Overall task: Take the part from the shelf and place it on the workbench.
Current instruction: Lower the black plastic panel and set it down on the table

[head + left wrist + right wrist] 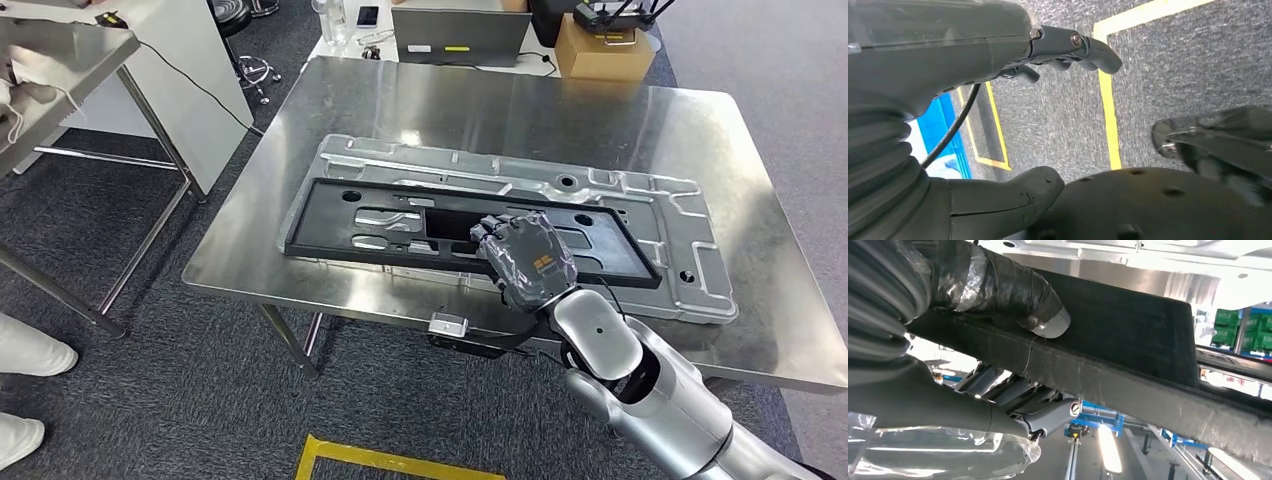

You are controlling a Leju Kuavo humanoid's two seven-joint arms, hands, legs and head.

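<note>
Nearest, the right hand [527, 262] grips the near rail of the black frame part [330, 222] at about 6 o'clock; the right wrist view shows what the head view hides, thumb [1045, 322] on one face, fingers [1048, 415] curled on the other; the part is held above a silver panel [650, 215] on the workbench [480, 100]; the left hand [998, 55] hangs over grey carpet [1168, 60], fingers apart, holding nothing.

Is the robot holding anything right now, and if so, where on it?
The right hand grips the black frame part by its near long edge, thumb on one face, fingers on the other. The left hand holds nothing.
</note>
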